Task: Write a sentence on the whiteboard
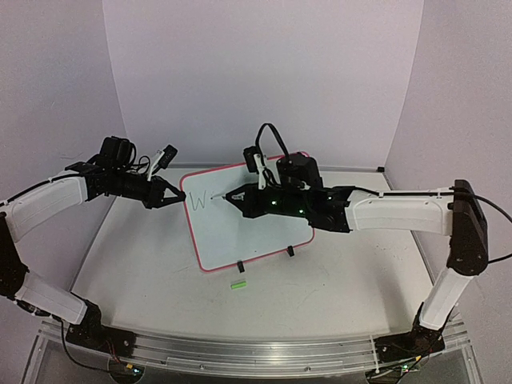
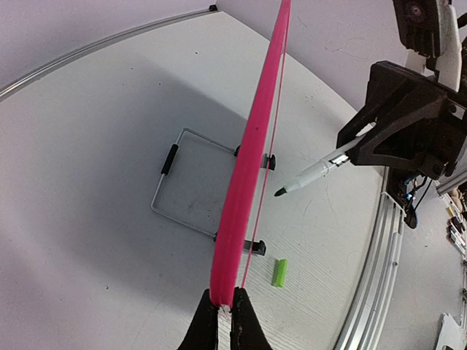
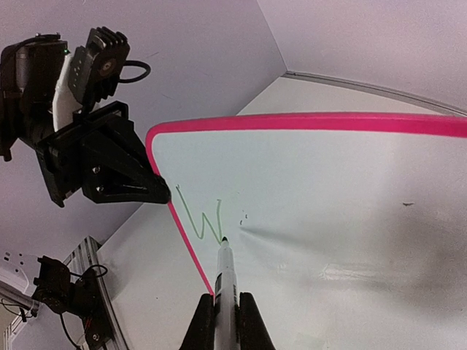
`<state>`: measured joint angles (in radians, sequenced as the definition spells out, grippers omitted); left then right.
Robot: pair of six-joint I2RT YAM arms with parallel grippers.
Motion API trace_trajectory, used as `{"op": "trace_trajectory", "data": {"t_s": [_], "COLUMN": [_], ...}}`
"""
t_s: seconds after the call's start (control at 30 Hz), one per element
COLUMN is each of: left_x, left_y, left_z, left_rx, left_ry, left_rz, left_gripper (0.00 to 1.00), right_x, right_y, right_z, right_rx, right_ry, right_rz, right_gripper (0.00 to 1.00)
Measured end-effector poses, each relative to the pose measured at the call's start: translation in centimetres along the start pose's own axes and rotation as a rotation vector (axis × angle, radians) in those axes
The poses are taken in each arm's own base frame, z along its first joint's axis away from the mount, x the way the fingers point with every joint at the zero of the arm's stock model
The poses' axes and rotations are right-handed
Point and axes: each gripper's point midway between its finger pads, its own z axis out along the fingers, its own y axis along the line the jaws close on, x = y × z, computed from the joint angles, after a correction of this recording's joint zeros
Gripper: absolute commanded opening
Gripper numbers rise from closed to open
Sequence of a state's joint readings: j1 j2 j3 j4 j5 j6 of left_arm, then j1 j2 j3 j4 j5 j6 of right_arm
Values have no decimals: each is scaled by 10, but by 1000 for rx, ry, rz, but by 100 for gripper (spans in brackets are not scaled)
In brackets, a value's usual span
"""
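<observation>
The whiteboard (image 1: 248,228) stands tilted on the table, white-faced with a red-pink frame. My left gripper (image 1: 178,198) is shut on the frame's left edge; the left wrist view shows its fingers (image 2: 224,300) pinching the pink rim (image 2: 252,146). My right gripper (image 1: 242,198) is shut on a white marker (image 3: 225,270). The marker's dark tip is just off the board, to the right of a thin green "W" (image 3: 201,219), the only part of the sentence that shows, near the upper left corner (image 1: 200,199).
A green marker cap (image 1: 238,283) lies on the table in front of the board. Two black clip feet (image 1: 240,266) hold the board's lower edge, and a wire stand (image 2: 182,182) props it from behind. A metal rail (image 1: 256,352) runs along the near table edge.
</observation>
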<state>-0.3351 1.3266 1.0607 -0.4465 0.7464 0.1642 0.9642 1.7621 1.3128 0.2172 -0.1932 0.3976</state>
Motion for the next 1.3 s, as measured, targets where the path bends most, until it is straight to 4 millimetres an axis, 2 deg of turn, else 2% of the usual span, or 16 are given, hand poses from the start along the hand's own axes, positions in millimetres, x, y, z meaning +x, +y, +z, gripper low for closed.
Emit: {"op": "trace_trajectory", "data": {"t_s": [0.2, 0.53, 0.8, 1.3], "left_x": [0, 0, 0, 0], "left_y": [0, 0, 1, 2], "left_z": [0, 0, 0, 0], "left_rx": [1, -2, -7, -14], "left_ry": [0, 1, 1, 2], "left_rz": [2, 2, 2, 3], "left_gripper": [0, 0, 0, 0], "right_x": [10, 6, 4, 14], "right_y": [-7, -12, -10, -8], "right_z": [7, 8, 12, 20], "right_rx": [14, 32, 20, -9], "right_ry": [22, 6, 5, 32], "right_rz": [9, 23, 22, 24], "right_gripper": [0, 0, 0, 0]}}
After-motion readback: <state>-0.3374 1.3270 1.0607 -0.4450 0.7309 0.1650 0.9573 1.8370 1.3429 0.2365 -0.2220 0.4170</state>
